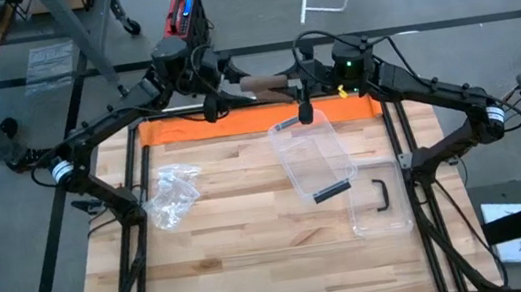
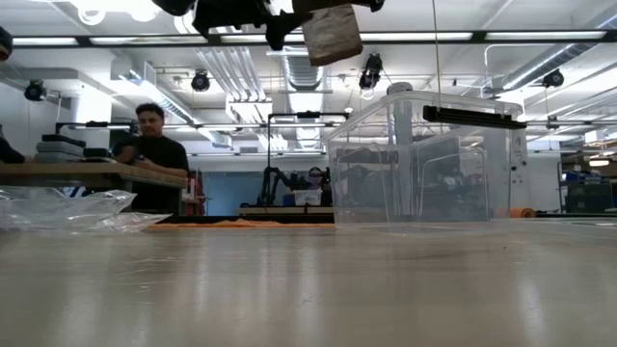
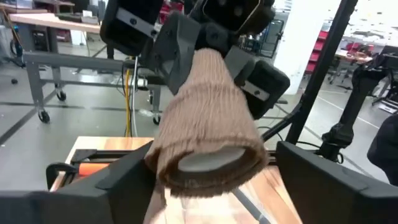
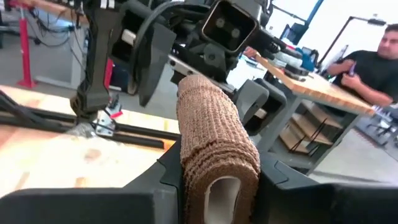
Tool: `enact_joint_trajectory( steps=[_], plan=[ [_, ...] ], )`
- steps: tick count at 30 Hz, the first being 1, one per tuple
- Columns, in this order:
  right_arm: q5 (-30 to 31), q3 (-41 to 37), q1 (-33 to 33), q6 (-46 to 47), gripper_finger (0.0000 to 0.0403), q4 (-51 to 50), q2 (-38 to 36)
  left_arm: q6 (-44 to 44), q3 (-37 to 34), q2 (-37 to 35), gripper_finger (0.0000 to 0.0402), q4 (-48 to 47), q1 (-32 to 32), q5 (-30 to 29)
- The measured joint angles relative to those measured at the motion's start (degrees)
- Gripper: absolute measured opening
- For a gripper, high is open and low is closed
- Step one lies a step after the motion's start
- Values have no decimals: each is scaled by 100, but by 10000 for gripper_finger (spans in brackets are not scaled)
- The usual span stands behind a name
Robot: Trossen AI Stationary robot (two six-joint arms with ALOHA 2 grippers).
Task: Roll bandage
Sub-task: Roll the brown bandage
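Nearest us on the wooden table (image 1: 255, 258) lie a clear lid with a black handle (image 1: 381, 201), a clear plastic bin (image 1: 312, 154) and, well to its left, a crumpled clear plastic bag (image 1: 171, 193). Farther back, above the orange strip (image 1: 178, 130) at the table's far edge, we see the tan rolled bandage (image 1: 263, 84) held in the air between both arms. The right hand (image 4: 217, 186) is closed on one end of the roll, while the left hand (image 3: 211, 180) stands wide open around the other end, its fingers (image 3: 323, 180) apart from the fabric.
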Motion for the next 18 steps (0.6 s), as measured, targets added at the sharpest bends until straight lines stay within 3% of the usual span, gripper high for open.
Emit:
enact_joint_trajectory(
  steps=[7, 18],
  plan=[
    [-184, 0, 53, 169, 89, -101, 0, 77, 0, -2, 349, 228, 45, -194],
    [-489, -1, 140, -62, 89, -104, 0, -436, 2, 91, 345, 362, 24, 64]
  ],
)
